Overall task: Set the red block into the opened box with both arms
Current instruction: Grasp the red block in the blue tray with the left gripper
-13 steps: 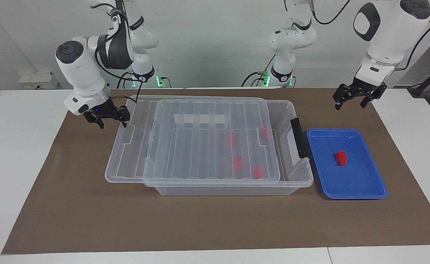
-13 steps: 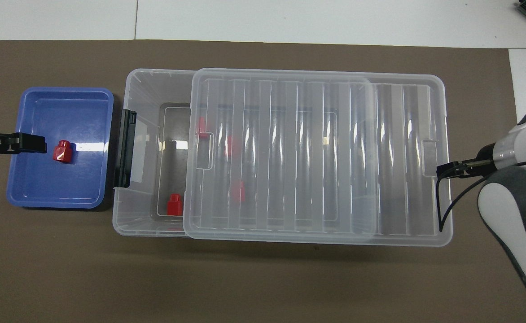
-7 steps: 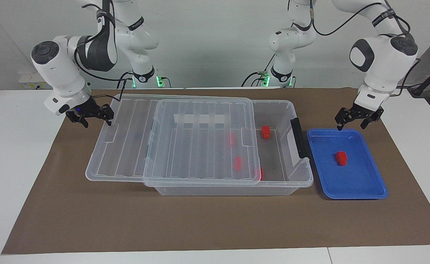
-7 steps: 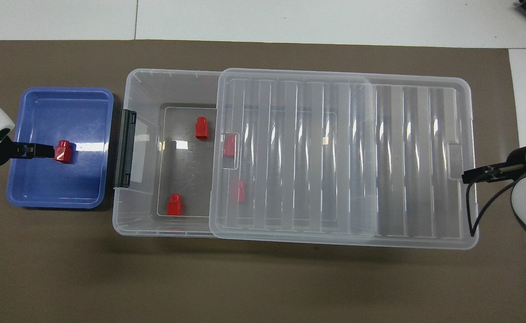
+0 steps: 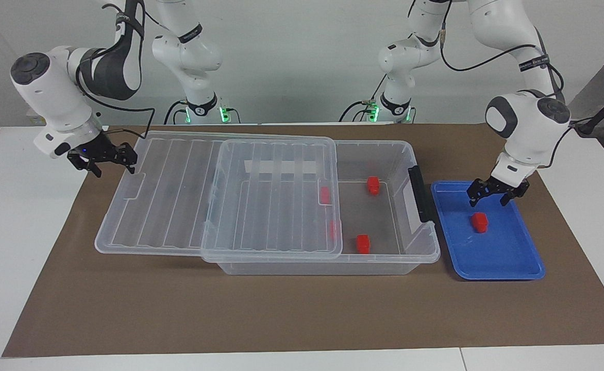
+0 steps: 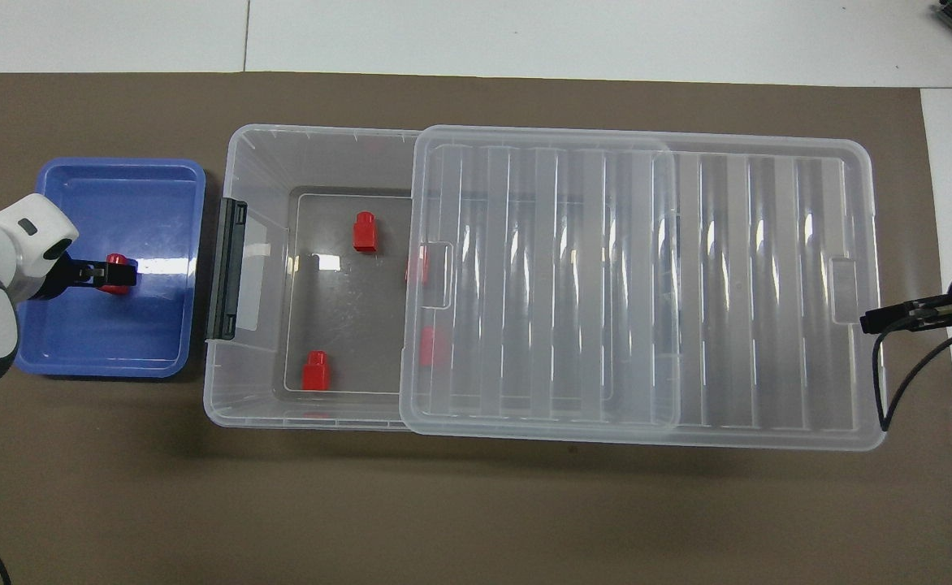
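The red block point(image 5: 479, 222) point(image 6: 121, 260) lies in the blue tray point(image 5: 513, 268). My left gripper point(image 5: 487, 201) point(image 6: 98, 274) hangs open just above it, not touching it. The clear box point(image 5: 404, 154) point(image 6: 236, 138) stands beside the tray. Its ribbed lid point(image 5: 178, 196) point(image 6: 728, 284) is slid toward the right arm's end, so the end by the tray is uncovered. At the lid's outer end rim is my right gripper point(image 5: 115, 171) point(image 6: 870, 319), open. Whether it touches the rim I cannot tell.
Two more red blocks point(image 5: 372, 185) point(image 5: 363, 243) lie in the uncovered part of the box, and two others point(image 5: 324, 194) point(image 5: 333, 229) show through the lid. A black handle point(image 5: 419, 193) sits on the box end facing the tray. Brown mat covers the table.
The lid has slid toward the right arm's end along with the right gripper, uncovering more of the box. The left gripper has come down over the tray to just above the red block.
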Controlling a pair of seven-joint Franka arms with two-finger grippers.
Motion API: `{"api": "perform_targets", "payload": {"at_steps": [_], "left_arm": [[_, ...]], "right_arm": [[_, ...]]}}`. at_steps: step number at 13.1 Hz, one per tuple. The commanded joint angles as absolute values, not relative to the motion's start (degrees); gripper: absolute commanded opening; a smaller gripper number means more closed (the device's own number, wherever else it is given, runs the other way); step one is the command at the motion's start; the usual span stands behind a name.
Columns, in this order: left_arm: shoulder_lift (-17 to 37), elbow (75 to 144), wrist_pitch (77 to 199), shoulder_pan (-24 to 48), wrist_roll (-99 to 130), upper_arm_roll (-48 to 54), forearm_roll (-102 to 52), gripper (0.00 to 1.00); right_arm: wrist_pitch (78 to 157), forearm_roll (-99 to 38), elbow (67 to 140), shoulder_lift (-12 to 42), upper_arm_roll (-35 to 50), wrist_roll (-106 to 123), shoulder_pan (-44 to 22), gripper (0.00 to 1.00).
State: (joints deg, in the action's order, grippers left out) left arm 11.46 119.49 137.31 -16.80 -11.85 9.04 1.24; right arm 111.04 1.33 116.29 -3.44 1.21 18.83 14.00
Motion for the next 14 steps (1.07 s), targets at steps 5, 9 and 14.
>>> {"api": "perform_targets", "payload": {"at_steps": [5,9,14], "left_arm": [[15.03,119.79,142.73,-16.53,-13.01,8.79,2.80,1.00],[15.03,119.79,142.38,-16.61,-13.01,8.79,3.60,0.66],[14.94,117.17,136.87,-16.09,-11.70,8.79,3.60,0.00]], "right_arm": [[101.96,3.25,105.49,-4.05,2.11,4.09,8.10,1.00],[96.87,4.39,98.37,-2.73,2.28,-6.75,4.92,1.00],[87.55,4.40,85.52,2.46,2.64,-7.82,2.99,1.00]]}}
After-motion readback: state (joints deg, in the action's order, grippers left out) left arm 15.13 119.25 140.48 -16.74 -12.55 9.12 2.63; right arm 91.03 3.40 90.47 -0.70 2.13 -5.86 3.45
